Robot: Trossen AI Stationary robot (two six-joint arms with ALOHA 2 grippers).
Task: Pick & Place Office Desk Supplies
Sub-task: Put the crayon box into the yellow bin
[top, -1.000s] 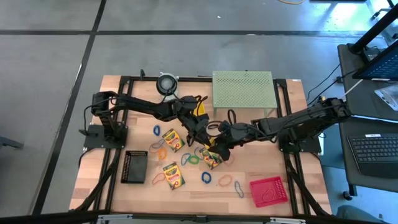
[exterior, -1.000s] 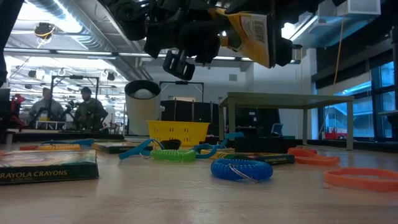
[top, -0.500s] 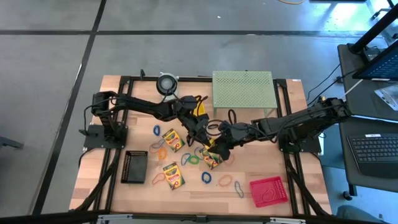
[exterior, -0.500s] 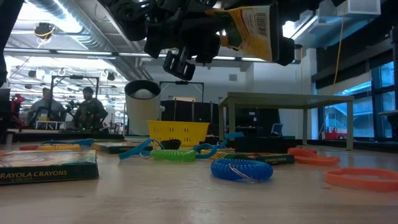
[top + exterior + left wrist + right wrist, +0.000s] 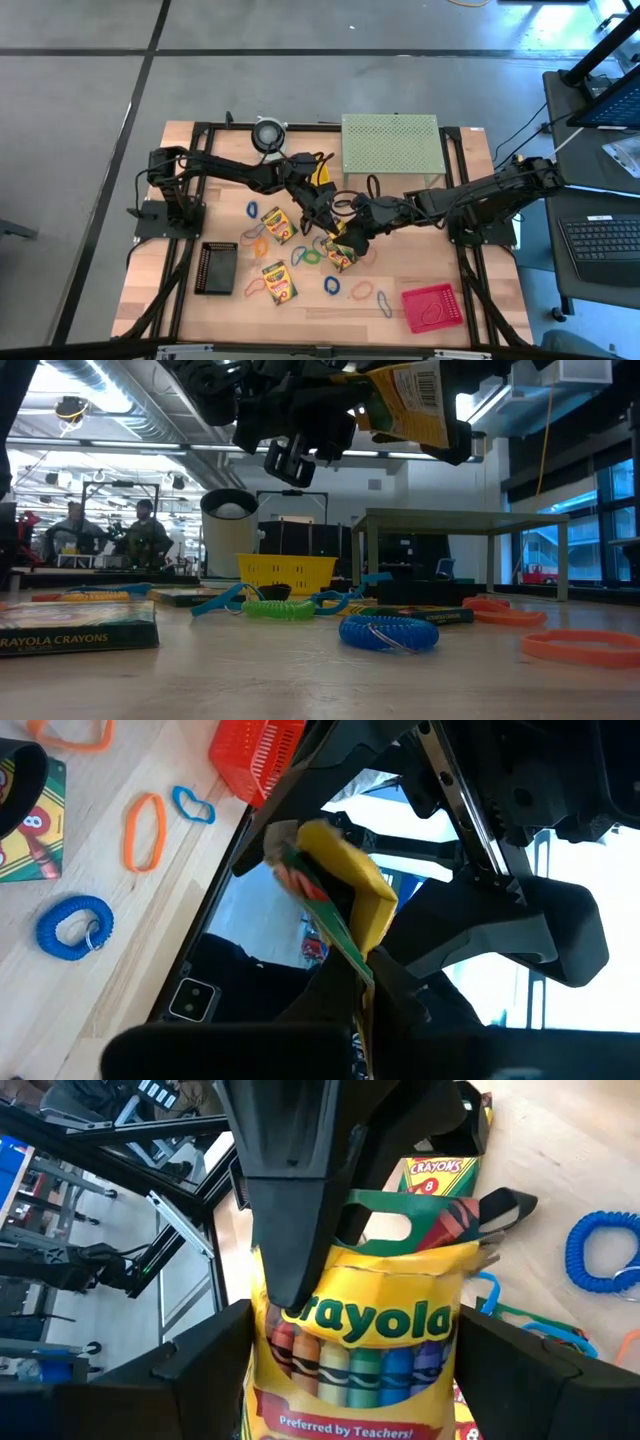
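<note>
A yellow-and-green crayon box [image 5: 339,254] hangs high over the table's middle, tilted in the low view [image 5: 410,402]. My left gripper [image 5: 328,230] reaches in from the far left and is shut on it. My right gripper [image 5: 355,1370] comes from the right and is open. Its two fingers [image 5: 200,1370] stand wide on either side of the box [image 5: 355,1350]; whether they touch it I cannot tell. Three more crayon boxes [image 5: 276,225] [image 5: 279,283] lie flat on the table, with coiled and thin loops [image 5: 331,285] around them. My left gripper pinches the box's thin card between its fingers at the open-flap end, near one corner [image 5: 330,1285]. In its own wrist view the box shows edge-on [image 5: 352,965] and runs back between the fingers. They come nearly level from the far left. The box is lifted clear and tilted.
A black tray [image 5: 216,267] lies at the near left and a red basket [image 5: 432,307] at the near right. A yellow basket [image 5: 322,172], the pale green perforated stand [image 5: 390,143] and a round roll [image 5: 268,133] stand along the far side. People sit beyond the table [image 5: 110,535].
Both arms have stayed where they were. In the low view the lifted crayon box has tipped about in the air: its slant has changed, and the end with the barcode sits higher than a second ago.
</note>
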